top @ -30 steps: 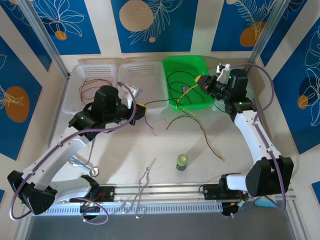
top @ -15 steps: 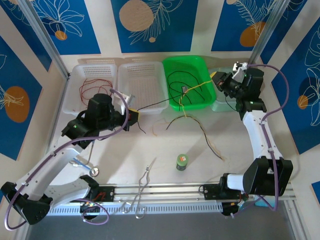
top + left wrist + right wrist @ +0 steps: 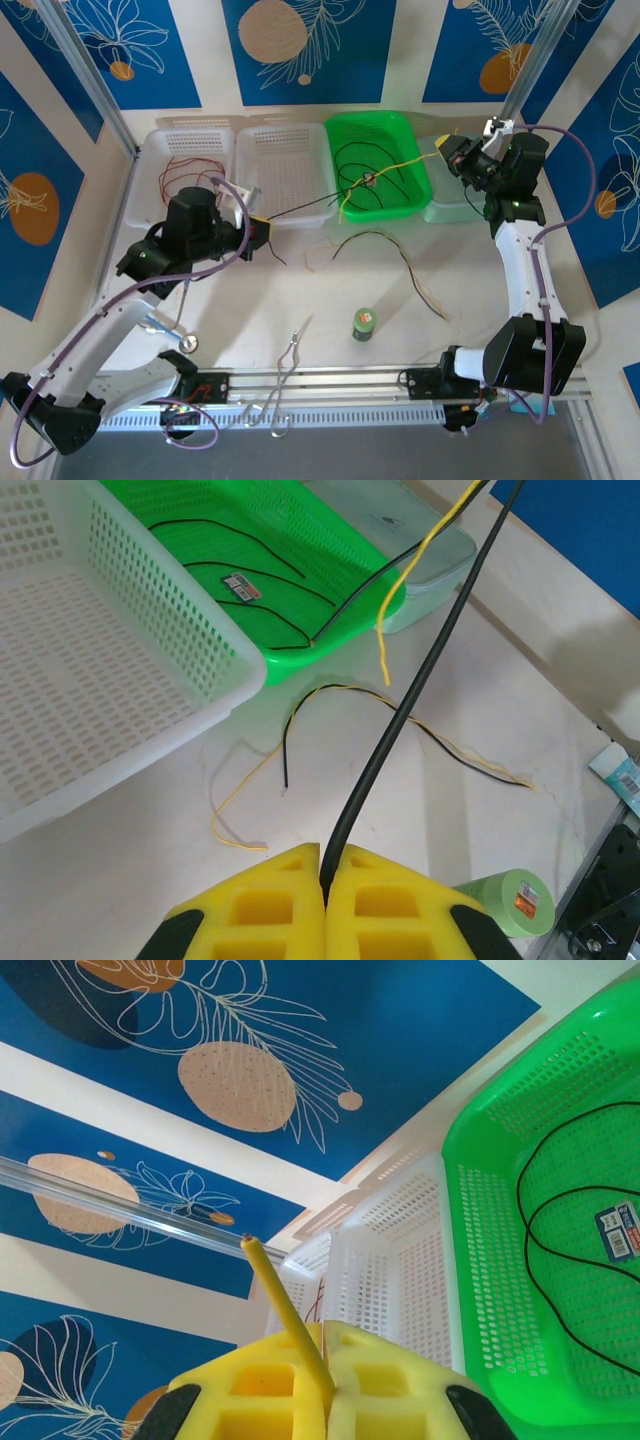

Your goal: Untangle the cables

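My left gripper (image 3: 262, 232) (image 3: 325, 868) is shut on a black cable (image 3: 305, 209) (image 3: 400, 720) that runs taut up toward the green basket (image 3: 415, 185). At the back right, my right gripper (image 3: 447, 152) (image 3: 327, 1360) is shut on a yellow cable (image 3: 400, 167) (image 3: 280, 1295), its short end sticking up past the fingers. The two cables meet over the green basket's front edge, where the yellow one's loose end (image 3: 383, 650) hangs down. More black cables (image 3: 378, 160) lie in the green basket. Red wires (image 3: 185, 172) lie in the far-left white basket. A black-and-tan wire (image 3: 390, 245) lies on the table.
Two white baskets (image 3: 165, 150) (image 3: 290, 150) stand at the back left, and a pale green tray (image 3: 450, 208) sits right of the green basket. A small green bottle (image 3: 365, 323) stands near the table's front. Metal tongs (image 3: 288, 365) and a round metal piece (image 3: 187, 343) lie front left.
My left gripper drew back toward the left with the black cable. My right gripper moved right and back with the yellow cable. Both cables pulled taut over the green basket.
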Motion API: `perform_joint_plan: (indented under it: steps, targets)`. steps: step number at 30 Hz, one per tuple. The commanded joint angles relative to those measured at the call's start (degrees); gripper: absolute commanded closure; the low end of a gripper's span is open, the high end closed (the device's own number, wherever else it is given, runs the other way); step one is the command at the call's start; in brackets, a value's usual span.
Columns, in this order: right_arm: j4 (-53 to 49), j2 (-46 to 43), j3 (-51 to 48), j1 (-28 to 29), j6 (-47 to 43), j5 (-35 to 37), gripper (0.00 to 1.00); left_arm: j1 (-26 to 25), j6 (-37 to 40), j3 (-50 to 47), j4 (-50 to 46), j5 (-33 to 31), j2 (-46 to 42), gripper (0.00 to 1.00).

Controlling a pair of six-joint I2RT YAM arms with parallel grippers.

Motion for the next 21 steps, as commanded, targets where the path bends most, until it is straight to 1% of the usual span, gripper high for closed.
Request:
perform_joint_plan:
  steps: [1, 8, 14, 17, 20, 21]
  targets:
    - [4.47, -0.63, 1.34, -3.21, 0.8, 5.38, 1.0, 2.34, -0.21, -0.68, -6.49, -2.47, -2.68, 1.0]
    - [9.48, 0.13, 1.99, -5.21, 6.9, 2.67, 1.0, 4.46, -0.52, -3.32, -7.43, -2.34, -4.7, 1.0]
    - [16.04, 0.07, 2.0, -6.29, 14.73, 0.17, 1.0, 5.96, -1.06, -5.82, -6.69, -3.2, -5.17, 1.0]
    - [22.64, 0.28, 1.35, -7.27, 23.35, -0.76, 1.0, 6.62, -1.28, -7.41, -5.69, -4.22, -5.33, 1.0]
    - [36.63, 2.34, 0.28, -6.27, 38.07, -2.21, 1.0, 6.72, -1.85, -8.66, -3.26, -3.59, -5.13, 1.0]
    - [39.13, 2.92, 0.62, -5.27, 41.59, -2.11, 1.0, 6.72, -2.28, -8.83, -1.92, -2.55, -4.65, 1.0]
